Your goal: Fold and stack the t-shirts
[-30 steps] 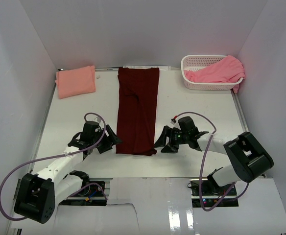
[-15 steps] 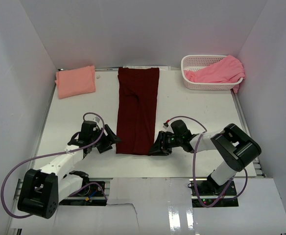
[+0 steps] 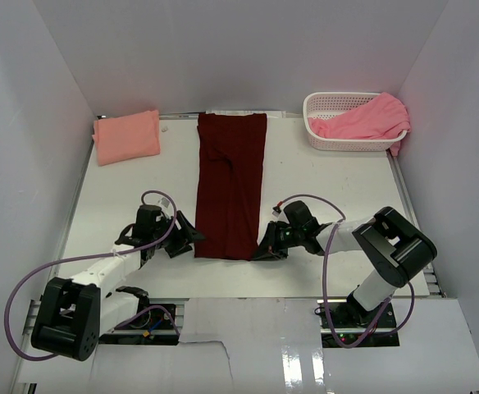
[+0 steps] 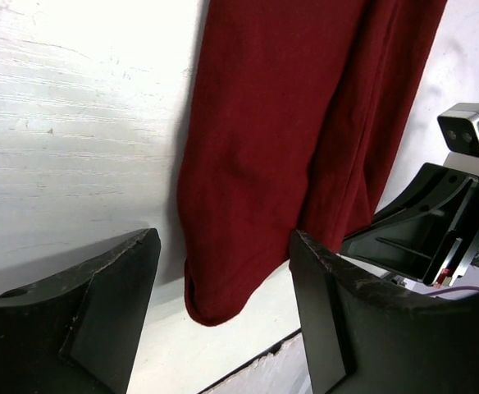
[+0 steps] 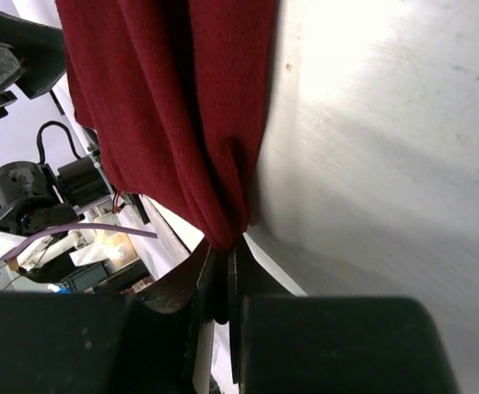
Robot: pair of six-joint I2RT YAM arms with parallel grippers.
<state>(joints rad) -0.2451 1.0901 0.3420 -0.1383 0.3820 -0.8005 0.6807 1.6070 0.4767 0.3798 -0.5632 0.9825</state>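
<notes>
Cloth of maroon t-shirt [image 3: 231, 185] bunches, pinched in right claw [image 5: 223, 275] (left claw [image 4: 223, 250] gapes wide)

left pincer [image 3: 187, 237]: jaws wide | right pincer [image 3: 261, 251]: clamped on maroon t-shirt [image 3: 231, 176]

no readable text, labels or numbers anywhere
</notes>
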